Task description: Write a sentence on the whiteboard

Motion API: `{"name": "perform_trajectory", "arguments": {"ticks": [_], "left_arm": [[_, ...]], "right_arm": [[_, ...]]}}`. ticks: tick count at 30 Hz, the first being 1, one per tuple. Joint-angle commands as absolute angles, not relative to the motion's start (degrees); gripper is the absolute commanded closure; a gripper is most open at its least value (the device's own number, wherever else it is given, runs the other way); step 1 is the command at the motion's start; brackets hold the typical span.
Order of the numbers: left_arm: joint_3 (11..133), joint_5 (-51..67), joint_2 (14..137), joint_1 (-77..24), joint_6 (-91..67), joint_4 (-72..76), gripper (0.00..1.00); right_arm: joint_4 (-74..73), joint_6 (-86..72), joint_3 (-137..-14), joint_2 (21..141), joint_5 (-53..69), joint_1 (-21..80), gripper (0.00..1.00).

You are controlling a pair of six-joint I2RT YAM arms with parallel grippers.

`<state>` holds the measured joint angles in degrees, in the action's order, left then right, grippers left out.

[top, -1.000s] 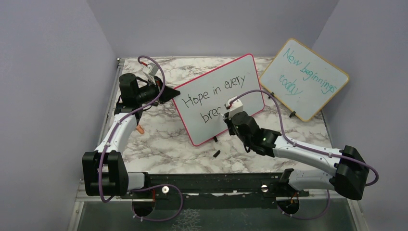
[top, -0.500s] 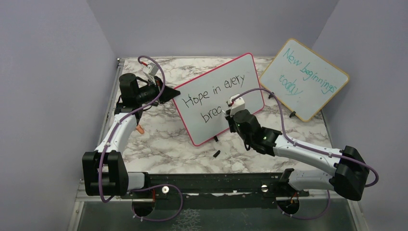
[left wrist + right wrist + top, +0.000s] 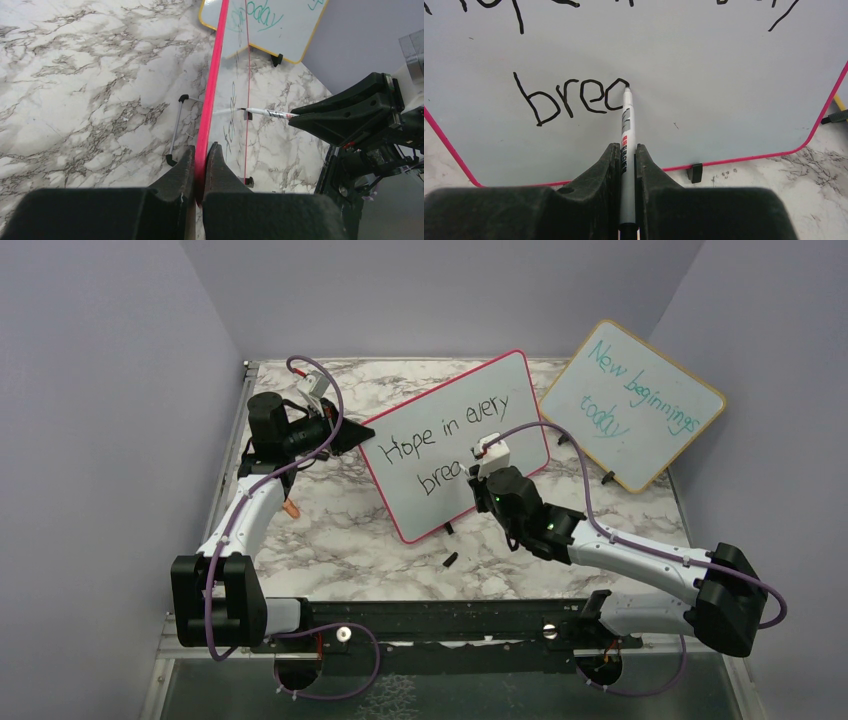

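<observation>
The whiteboard (image 3: 415, 512) stands propped mid-table between the arms, the second line of its sentence (image 3: 569, 97) unfinished. We see the right gripper (image 3: 625, 150) clamped narrowly on a marker (image 3: 626, 125), whose tip touches the last letter. The left gripper (image 3: 200, 152) is pinched tight on the board's pink edge. We judge that heavy tip pressure could rock the board on its feet, or slide the marker between the fingers, skewing strokes. From above, the tip shows beside the right gripper; its own camera crops the upper line.

A wood-framed board (image 3: 632, 405) with teal writing stands back right on the marble table (image 3: 340, 530), a small black piece (image 3: 450, 560) nearer.
</observation>
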<state>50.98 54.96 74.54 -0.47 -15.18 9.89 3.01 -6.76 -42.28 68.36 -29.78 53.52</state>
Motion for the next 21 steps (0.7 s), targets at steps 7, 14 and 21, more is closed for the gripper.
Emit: {"name": "perform_trajectory", "arguments": {"ticks": [7,14,21], "left_arm": [[49.02,46.76,77.37,-0.79,-6.86,3.36,1.0],[49.04,46.79,77.41,-0.79,-6.84,3.4,1.0],[49.04,46.76,77.46,-0.79,-6.77,3.31,1.0]], "right_arm": [[3.23,-6.63,-43.8,69.1,-30.02,53.09,0.99],[0.12,-8.05,-42.53,68.33,-28.21,53.09,0.99],[-2.91,-8.68,-41.27,67.0,-28.21,53.06,0.99]]}}
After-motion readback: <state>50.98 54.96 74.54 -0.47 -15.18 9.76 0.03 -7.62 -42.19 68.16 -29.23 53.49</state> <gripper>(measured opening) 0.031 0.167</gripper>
